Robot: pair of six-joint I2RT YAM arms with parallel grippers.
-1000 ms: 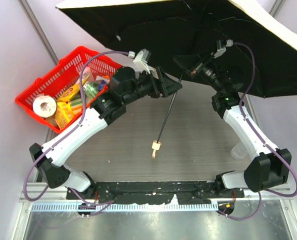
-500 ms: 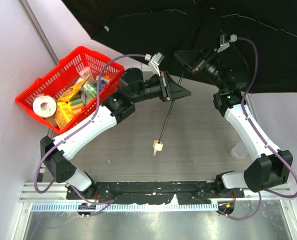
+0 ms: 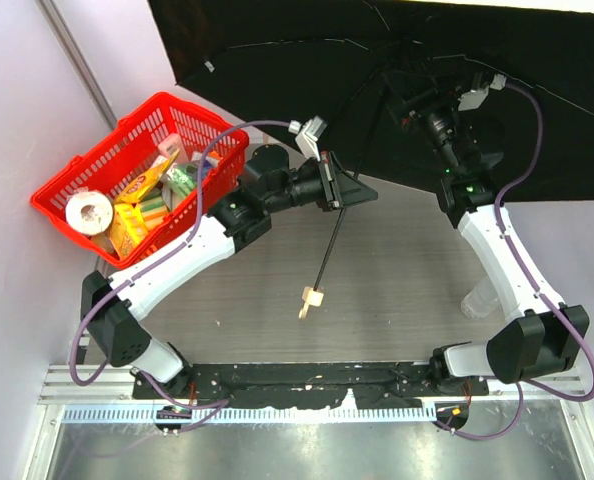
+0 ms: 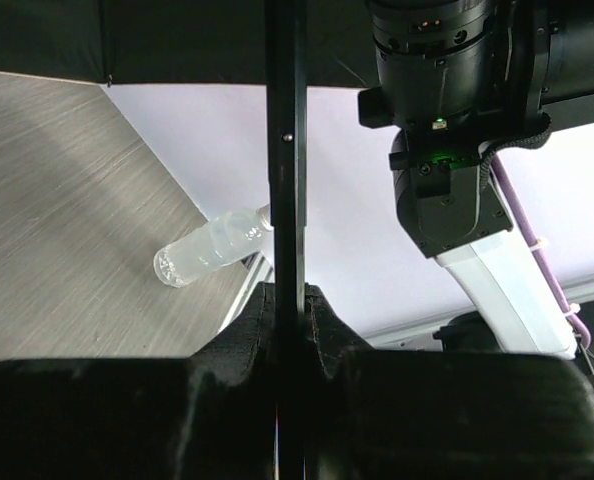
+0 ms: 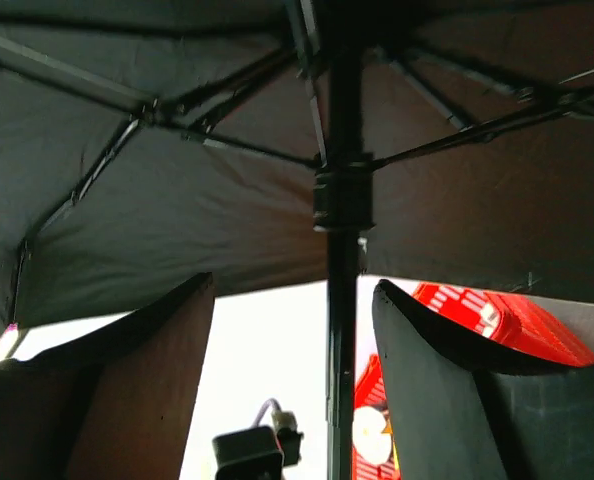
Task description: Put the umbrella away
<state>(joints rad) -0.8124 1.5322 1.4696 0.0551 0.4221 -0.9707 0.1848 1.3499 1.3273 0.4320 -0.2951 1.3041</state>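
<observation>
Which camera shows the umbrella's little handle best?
The top camera: there the tan handle hangs in plain sight at the end of the black shaft. The left wrist camera shows the shaft clamped in the left gripper. The right wrist camera shows shaft, ribs and canopy. Neither shows the handle.

Closed tight at the bottom edge, left gripper point(image 4: 285, 312) on the thin black shaft of the umbrella point(image 4: 285, 150), upright mid-view. Dark canopy across the top. Right of the shaft, right arm point(image 4: 447, 190), green light lit. Left of it, clear bottle point(image 4: 212, 250) standing on the grey bench point(image 4: 57, 220).
</observation>
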